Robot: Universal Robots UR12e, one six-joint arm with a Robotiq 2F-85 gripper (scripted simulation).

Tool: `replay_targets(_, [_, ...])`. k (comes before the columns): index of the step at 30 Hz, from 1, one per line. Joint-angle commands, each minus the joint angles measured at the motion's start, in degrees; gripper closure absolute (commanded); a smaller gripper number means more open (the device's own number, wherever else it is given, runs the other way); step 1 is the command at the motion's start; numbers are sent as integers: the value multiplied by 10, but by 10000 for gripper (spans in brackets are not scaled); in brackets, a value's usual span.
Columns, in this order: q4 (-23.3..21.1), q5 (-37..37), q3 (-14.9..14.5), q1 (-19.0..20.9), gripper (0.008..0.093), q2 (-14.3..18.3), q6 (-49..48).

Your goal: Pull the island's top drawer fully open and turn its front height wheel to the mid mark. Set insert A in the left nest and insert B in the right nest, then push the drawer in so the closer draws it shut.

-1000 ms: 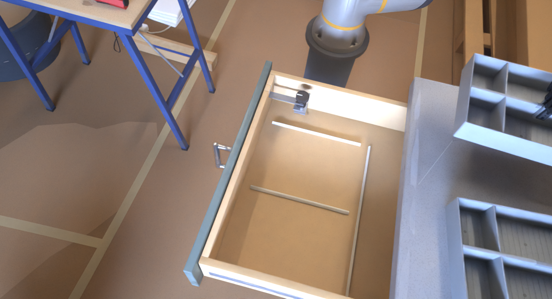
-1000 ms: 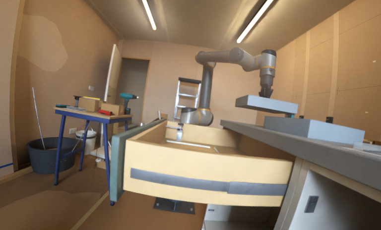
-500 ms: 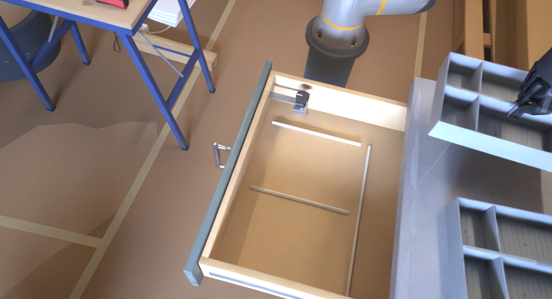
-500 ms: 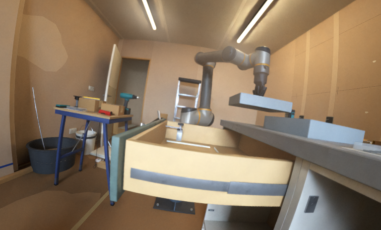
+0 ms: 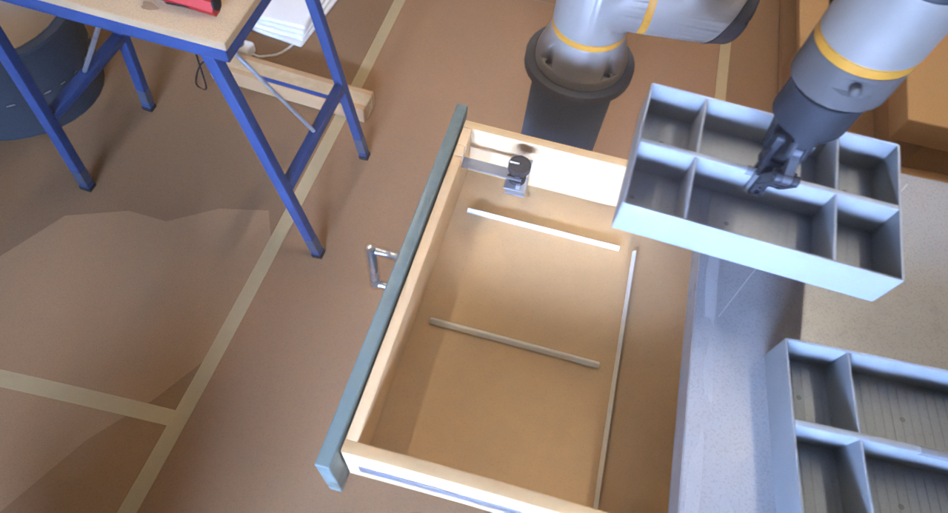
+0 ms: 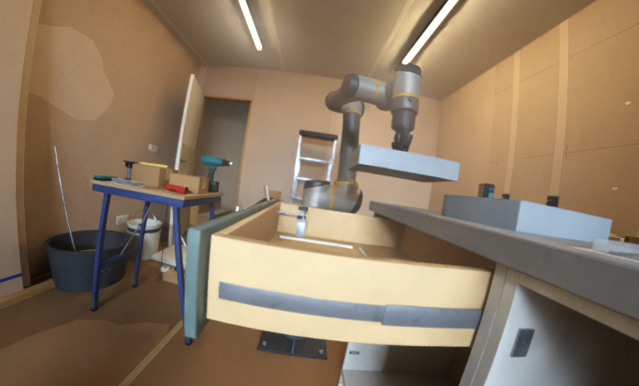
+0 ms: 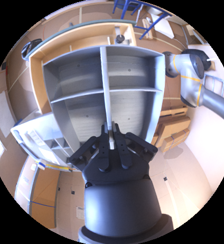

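The drawer's [image 5: 504, 325] far right corner is hidden under the grey divided insert [image 5: 762, 185] that I carry in the air. The fingers of my gripper [image 7: 111, 137] are clamped on the insert's middle divider wall. The insert [image 6: 404, 163] hangs level, high above the worktop edge and the drawer's back right part. The drawer [image 6: 330, 264] stands pulled out, its floor empty and split by thin rails [image 5: 514, 342] into two nests. The black height wheel [image 5: 519, 165] sits on a bracket at the drawer's far front corner. A second grey insert [image 5: 862, 424] lies on the worktop.
Behind the drawer stands the arm's base [image 5: 577, 79], and further back a ladder [image 6: 313, 165]. A blue-legged workbench [image 5: 172, 59] with tools stands left of the drawer front [image 5: 391, 298], whose handle [image 5: 376, 266] points toward it. A dark tub [image 6: 80, 260] sits by the left wall.
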Motion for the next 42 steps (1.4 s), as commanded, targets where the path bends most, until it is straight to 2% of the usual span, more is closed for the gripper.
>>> replay_targets(1, [0, 0, 0, -11, 934, -2, -12])
replay_targets(12, [2, 0, 7, -133, 934, -11, -148])
replay_targets(20, [1, 0, 3, -193, 934, -5, -214])
replay_targets(29, [-1, 0, -2, -222, 934, 0, -248])
replay_targets(42, [-2, 0, -2, -226, 934, 1, -252])
